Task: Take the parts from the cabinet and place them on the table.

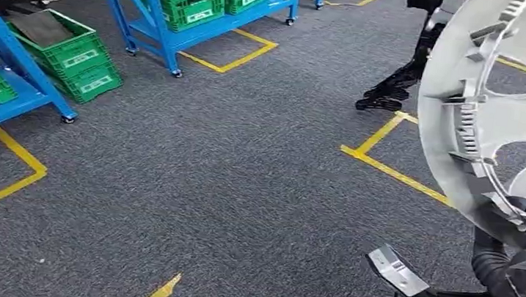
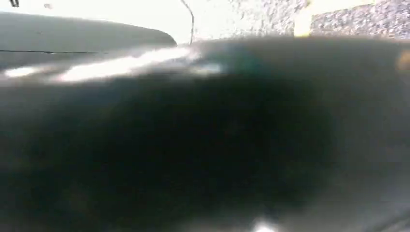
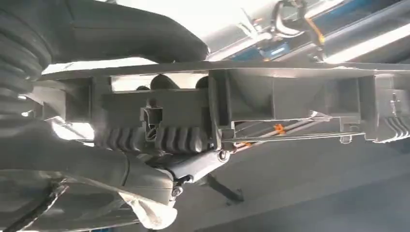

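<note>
Closest to my head camera is the pale grey wheel cover [image 1: 500,114], held upright at the right edge of the view with its ribbed back and clips facing me. My right hand [image 1: 521,257] grips it at the lower rim; in the right wrist view the thick thumb [image 3: 121,29] lies over the rim of the part while darker fingers show behind the plastic, so I read that hand as closed on the part. The left wrist view is a dark blur, so I cannot tell how my left hand lies or whether it carries anything.

Below me is grey carpet [image 1: 204,186] marked with yellow tape lines [image 1: 390,169]. Blue racks [image 1: 162,27] with green crates [image 1: 77,63] stand along the far left edge of the floor, and another robot's dark limb sits near the part's far side. The table is not in sight, so I judge I am mid-carry.

The risks: the cover is broad and held only at one edge, so a jolt while walking could lever it out of the fingers. It also blocks much of my right-side view, so I could clip the other robot.
</note>
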`<control>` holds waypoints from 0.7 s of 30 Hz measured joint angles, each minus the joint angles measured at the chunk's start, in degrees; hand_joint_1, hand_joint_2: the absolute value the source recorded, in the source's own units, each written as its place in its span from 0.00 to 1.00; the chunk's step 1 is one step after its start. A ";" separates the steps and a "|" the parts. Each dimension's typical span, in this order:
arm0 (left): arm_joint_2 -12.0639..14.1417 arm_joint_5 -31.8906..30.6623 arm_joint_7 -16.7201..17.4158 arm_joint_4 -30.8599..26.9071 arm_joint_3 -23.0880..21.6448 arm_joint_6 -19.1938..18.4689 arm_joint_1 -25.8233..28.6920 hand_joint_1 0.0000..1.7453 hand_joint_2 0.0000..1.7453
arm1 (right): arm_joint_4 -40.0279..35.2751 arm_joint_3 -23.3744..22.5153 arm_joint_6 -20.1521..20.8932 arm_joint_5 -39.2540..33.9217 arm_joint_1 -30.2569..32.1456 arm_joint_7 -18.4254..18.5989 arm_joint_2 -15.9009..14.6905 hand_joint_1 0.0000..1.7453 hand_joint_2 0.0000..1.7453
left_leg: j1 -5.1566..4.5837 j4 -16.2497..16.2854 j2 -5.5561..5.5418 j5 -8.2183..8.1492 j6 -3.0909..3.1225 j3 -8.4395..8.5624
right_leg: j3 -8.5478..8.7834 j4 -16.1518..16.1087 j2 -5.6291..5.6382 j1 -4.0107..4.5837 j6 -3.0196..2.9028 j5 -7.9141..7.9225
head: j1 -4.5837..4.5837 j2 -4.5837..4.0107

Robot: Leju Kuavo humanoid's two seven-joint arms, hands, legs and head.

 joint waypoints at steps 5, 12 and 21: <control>0.07 -0.07 0.00 0.02 0.02 -0.04 0.66 0.00 0.00 | 0.26 0.07 0.00 0.00 -0.28 0.00 -0.07 1.00 1.00 | 0.18 -13.46 -4.46 4.01 1.17 5.54 | -1.52 0.75 3.30 -0.11 1.13 0.58 | -0.20 0.00; 0.02 -0.09 -0.02 0.02 0.04 -0.02 1.18 0.00 0.00 | 0.53 0.11 0.00 0.07 -0.31 -0.15 -0.50 1.00 1.00 | 0.39 -14.44 0.49 5.20 2.35 4.99 | -9.58 15.32 -2.42 0.02 2.96 -6.68 | 0.37 0.00; 0.22 -0.46 -1.29 0.00 0.17 0.04 1.06 0.00 0.00 | 1.12 0.20 0.00 0.02 -0.55 -0.09 -0.94 1.00 1.00 | -0.36 -13.94 5.51 4.77 0.92 5.23 | -0.71 0.64 -5.95 0.64 1.44 -0.29 | 0.31 0.00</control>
